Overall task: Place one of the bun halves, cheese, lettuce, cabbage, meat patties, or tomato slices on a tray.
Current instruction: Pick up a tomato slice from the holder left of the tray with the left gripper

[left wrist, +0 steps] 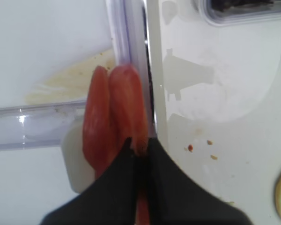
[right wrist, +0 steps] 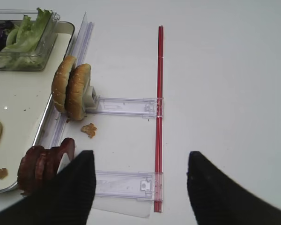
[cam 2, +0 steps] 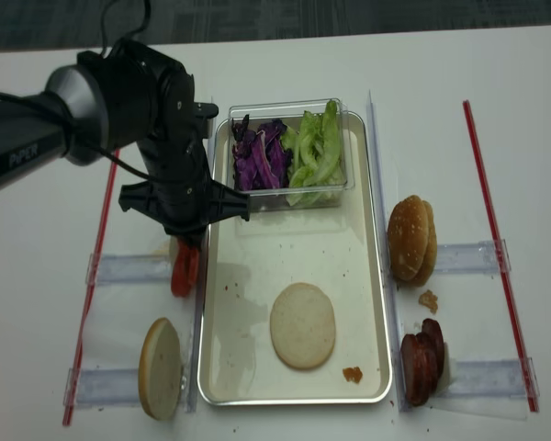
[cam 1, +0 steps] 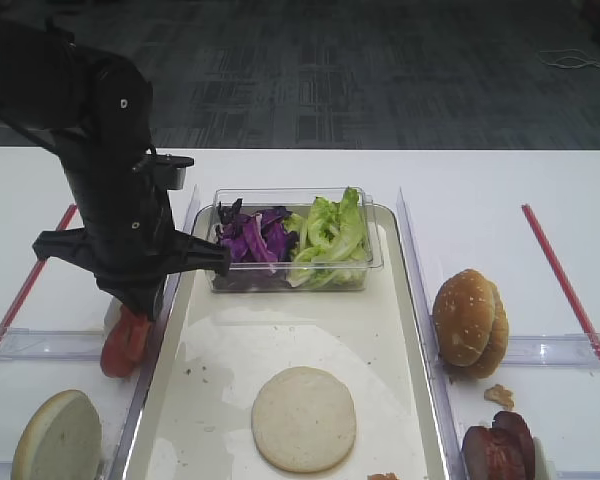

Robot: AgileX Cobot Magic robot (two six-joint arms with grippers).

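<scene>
I read the left gripper (left wrist: 139,149) shut right at the upright tomato slices (left wrist: 113,117) just left of the tray (cam 1: 400,300), right gripper (right wrist: 140,161) spread above bare table, one bun half (cam 1: 304,418) apparently lying flat on tray.

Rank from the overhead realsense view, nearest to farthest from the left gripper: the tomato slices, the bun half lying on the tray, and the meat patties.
1. tomato slices: right at the left gripper, just off the tray's left rim.
2. bun half: lying flat mid-tray, to the gripper's right.
3. meat patties: beyond the tray's right rim, near corner.
</scene>
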